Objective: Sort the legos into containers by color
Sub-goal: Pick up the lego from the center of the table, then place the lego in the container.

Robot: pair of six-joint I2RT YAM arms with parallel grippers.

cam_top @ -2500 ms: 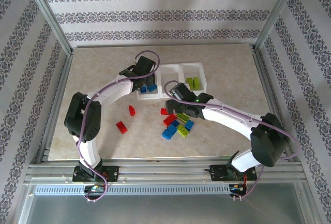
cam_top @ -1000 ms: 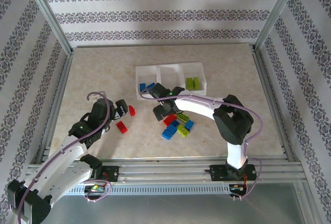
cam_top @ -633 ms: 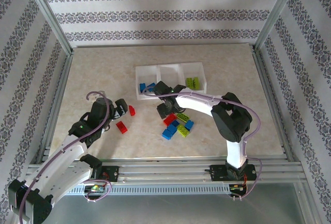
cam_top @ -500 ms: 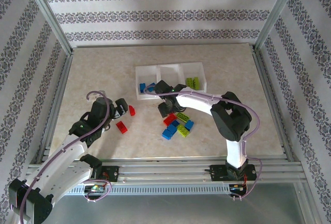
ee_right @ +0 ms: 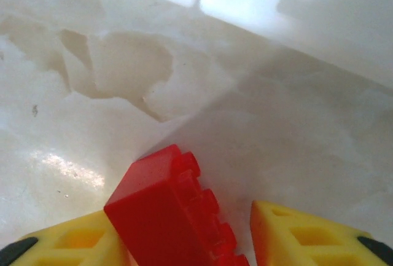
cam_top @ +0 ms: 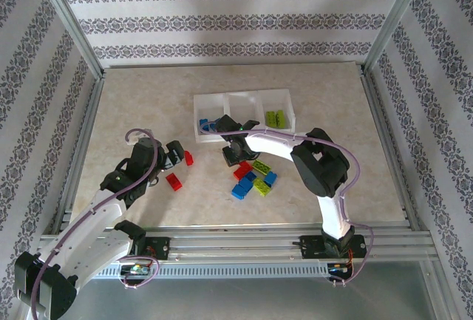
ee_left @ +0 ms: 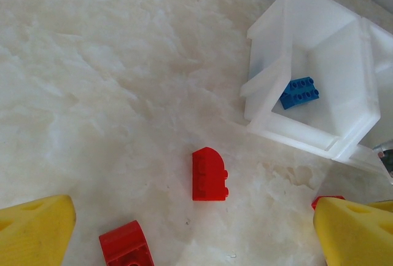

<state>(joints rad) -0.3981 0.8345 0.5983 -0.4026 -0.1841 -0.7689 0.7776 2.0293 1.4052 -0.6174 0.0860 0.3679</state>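
From above: row of three white see-through bins joined side by side at mid-bench, well apart from the metal frame. Blue bricks in the left bin, lime green bricks in the right one. Pale marbled bench, wide open room to the left of the bins, only a narrow strip behind them. Loose heap of red, blue and green bricks just in front of the bins. Left hand raised beside a small red brick, with a second red brick a little nearer. Right hand down between the bins' front wall and the heap.

From the left wrist: left hand spread wide, yellow fingertips in the two bottom corners, bare bench between. Small red brick flat ahead, one end rounded; second red brick near one fingertip. End bin at upper right, thick milky walls, one studded blue brick on its floor.

From the right wrist: right hand set around a tilted red brick, glossy and studded. One yellow finger against it, thin pale gap beside the other finger; cannot tell whether truly pinched. Bright, blurred bin wall close ahead across the top.
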